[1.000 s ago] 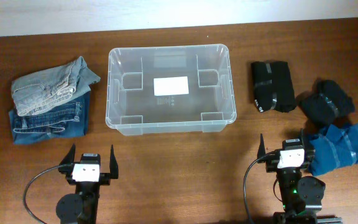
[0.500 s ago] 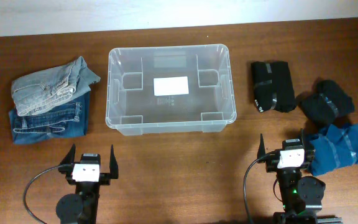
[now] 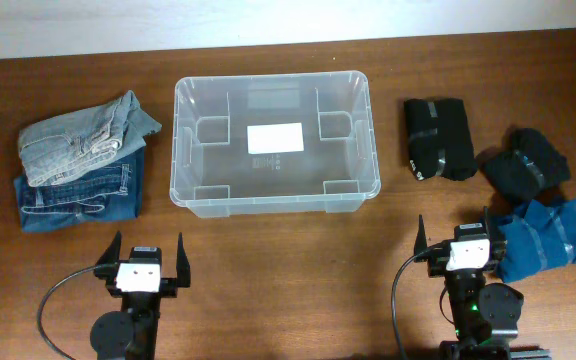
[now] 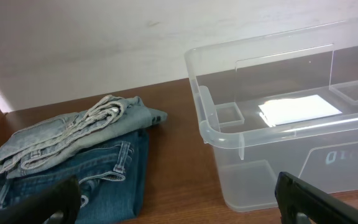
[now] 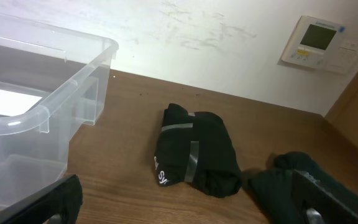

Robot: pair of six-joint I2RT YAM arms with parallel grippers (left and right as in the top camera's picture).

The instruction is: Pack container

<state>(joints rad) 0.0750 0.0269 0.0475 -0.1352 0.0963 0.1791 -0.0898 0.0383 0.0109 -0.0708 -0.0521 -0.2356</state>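
The clear plastic container [image 3: 274, 198] stands empty at the table's middle back, a white label on its base; it shows in the left wrist view [image 4: 229, 140] and the right wrist view [image 5: 17, 121]. Folded jeans [image 3: 80, 172] lie stacked to its left, also in the left wrist view [image 4: 73, 155]. A black folded garment [image 3: 438, 138] lies to its right, also in the right wrist view [image 5: 197, 152]. A second black garment [image 3: 526, 160] and a blue one [image 3: 548, 235] lie further right. My left gripper [image 3: 146, 262] and right gripper [image 3: 456, 243] are both open and empty near the front edge.
A white wall runs behind the table, with a thermostat panel [image 5: 319, 42] on it. Bare wooden tabletop [image 3: 288, 270] lies between the grippers and the container. The blue garment lies close beside my right gripper.
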